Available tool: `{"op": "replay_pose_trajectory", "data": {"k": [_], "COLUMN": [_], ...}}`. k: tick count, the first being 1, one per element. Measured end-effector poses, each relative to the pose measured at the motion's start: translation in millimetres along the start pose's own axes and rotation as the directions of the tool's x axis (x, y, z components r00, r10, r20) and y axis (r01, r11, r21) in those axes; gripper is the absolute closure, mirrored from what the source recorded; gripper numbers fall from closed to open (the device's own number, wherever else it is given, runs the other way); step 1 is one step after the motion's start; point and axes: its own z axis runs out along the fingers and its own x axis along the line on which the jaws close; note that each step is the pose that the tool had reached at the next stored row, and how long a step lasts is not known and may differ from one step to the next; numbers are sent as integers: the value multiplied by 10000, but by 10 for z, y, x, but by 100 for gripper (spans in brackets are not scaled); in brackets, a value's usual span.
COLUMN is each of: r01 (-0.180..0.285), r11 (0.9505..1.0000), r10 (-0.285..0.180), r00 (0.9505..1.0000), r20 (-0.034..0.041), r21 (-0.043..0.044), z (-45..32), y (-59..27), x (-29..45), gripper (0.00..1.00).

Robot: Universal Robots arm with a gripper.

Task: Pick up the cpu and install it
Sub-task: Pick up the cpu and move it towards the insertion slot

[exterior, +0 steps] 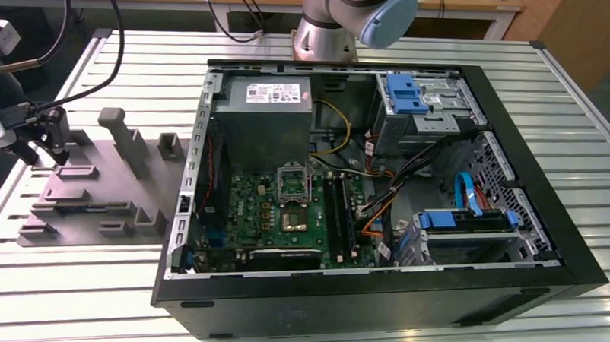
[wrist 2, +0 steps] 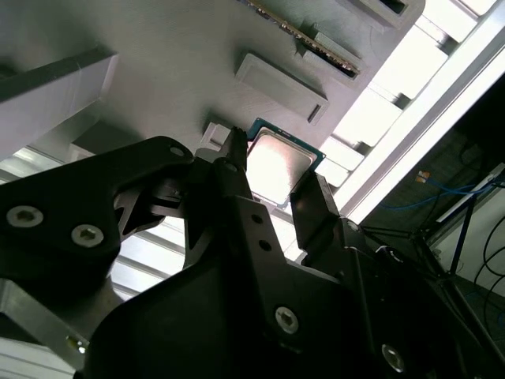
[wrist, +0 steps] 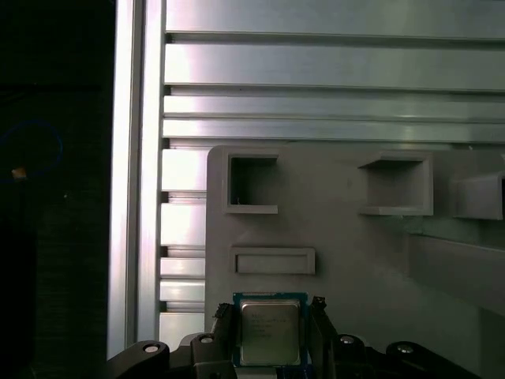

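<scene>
Holding the thin cpu (wrist: pixel 269 332) in the air above the grey fixture's edge at the exterior view's left, the gripper (wrist 2: pixel 275 174) pinches its opposite edges between closed-in fingers (wrist 2: pixel 312 207).

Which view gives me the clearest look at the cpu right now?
The first wrist view: it shows the cpu face-on, held between the fingers above the grey fixture. The second wrist view shows it at a slant, partly behind the gripper. In the exterior view it is too small to make out.
</scene>
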Motion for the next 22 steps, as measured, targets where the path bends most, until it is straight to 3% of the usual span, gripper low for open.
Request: {"op": "replay_pose_trajectory", "data": {"k": [22], "r01": [0], "r11": [10000], "r10": [0], "r00": [10000], "r20": [-2], "r21": [1], "z": [-48], "y": [2], "x": [-1], "gripper": [53]}}
